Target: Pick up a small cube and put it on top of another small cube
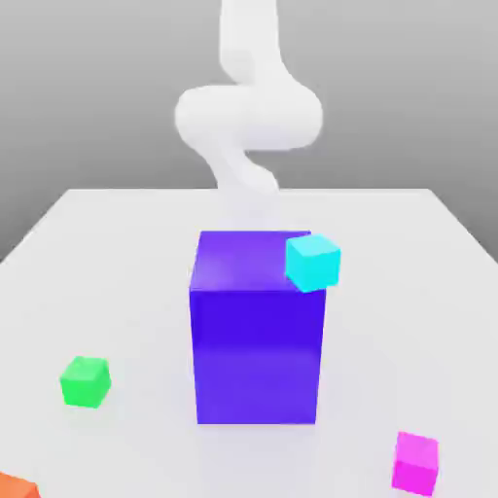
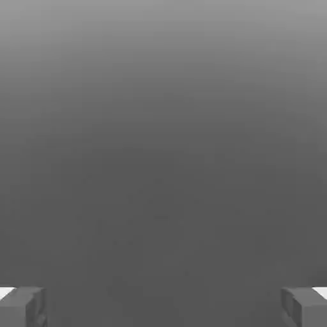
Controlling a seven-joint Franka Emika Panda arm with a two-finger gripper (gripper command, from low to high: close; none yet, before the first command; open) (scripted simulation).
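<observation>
Fingers (image 2: 299,306) wide, nothing between them; magenta cube (image 1: 415,464) and green cube (image 1: 86,381) sit apart on tabletop (image 1: 117,282).

In the exterior view, we see the orange cube (image 1: 17,487) cut off at about seven o'clock by the picture's edge. At twelve o'clock, the top edge crops the robot arm (image 1: 248,117). We cannot make out the far-side faces of the purple-blue cube (image 1: 257,355).

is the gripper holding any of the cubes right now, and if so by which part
Nothing is held: the white two-finger gripper stands open, with nothing between its fingers
</observation>
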